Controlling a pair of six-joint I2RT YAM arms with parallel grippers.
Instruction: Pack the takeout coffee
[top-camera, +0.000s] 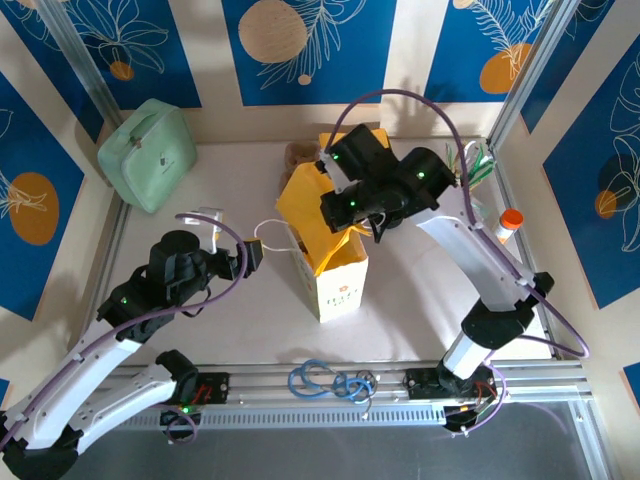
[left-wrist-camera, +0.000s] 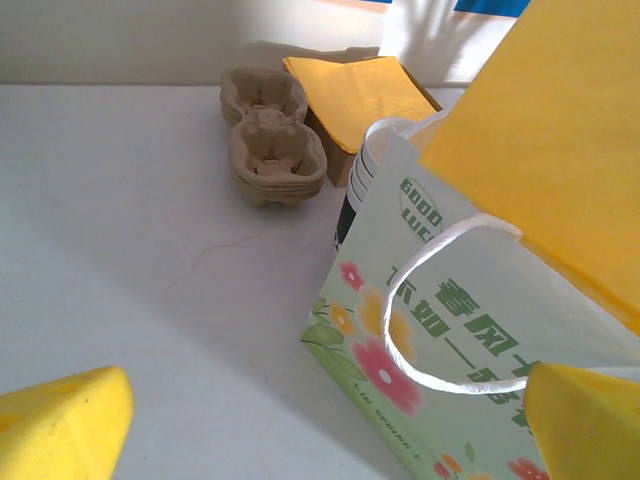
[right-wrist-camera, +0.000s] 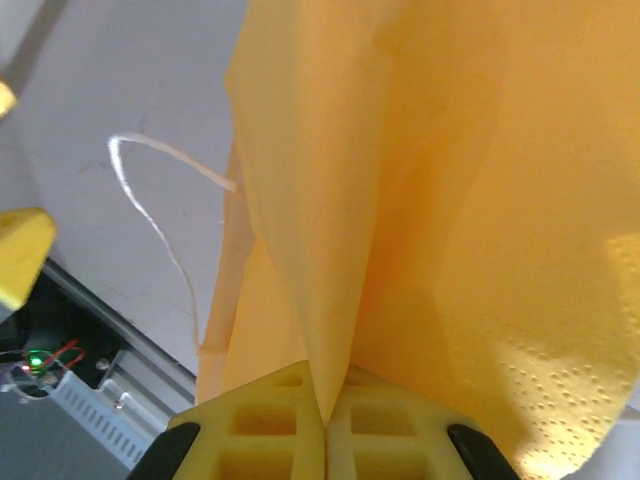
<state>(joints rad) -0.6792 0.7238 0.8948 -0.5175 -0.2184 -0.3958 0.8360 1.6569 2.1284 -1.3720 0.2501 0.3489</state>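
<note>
Step, likely: napkin going into bag. Closed right gripper (right-wrist-camera: 325, 405) pinches yellow napkin (right-wrist-camera: 450, 200) over open paper bag (top-camera: 340, 285) at centre of top view. Wide-open left gripper (top-camera: 248, 258) sits empty beside bag's handle (left-wrist-camera: 390, 310). Whereabouts of takeout coffee: cannot tell, possibly hidden inside bag. Next move calls for lowering napkin through bag mouth, then letting go.

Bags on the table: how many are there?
2. A mint green bag lies at the far left; a paper bag stands in the middle. Some may be hidden.
</note>
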